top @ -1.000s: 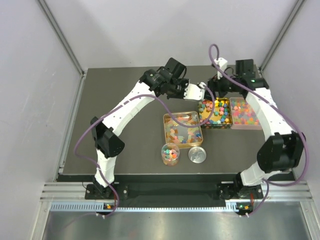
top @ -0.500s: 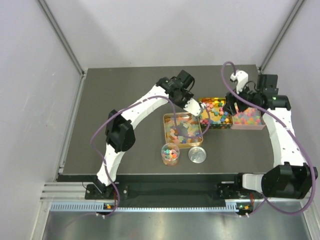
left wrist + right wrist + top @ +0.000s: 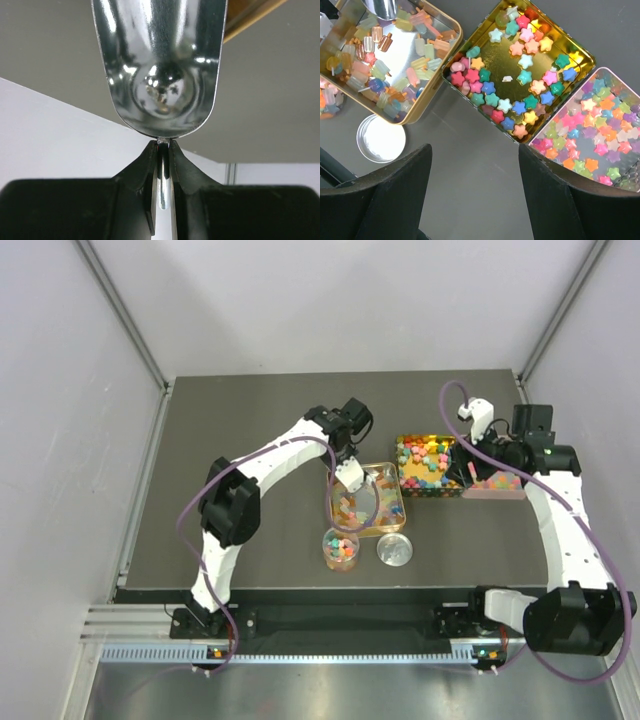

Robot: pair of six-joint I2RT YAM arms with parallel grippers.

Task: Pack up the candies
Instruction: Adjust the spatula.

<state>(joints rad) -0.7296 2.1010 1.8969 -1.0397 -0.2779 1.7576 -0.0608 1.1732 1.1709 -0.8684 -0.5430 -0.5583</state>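
scoop (image 3: 160, 65) above the candies (image 3: 380, 65)
left hand (image 3: 161, 150) clamped on its handle; right hand (image 3: 472, 195) (fingers apart) hovers over the star tins (image 3: 496, 56).

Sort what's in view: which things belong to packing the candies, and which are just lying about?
Job: candies in three tins; scoop, gripped by the left end effector; jar with some candies in it.
Lying about: lid, flat beside the jar; right end effector, open and empty over the tins.
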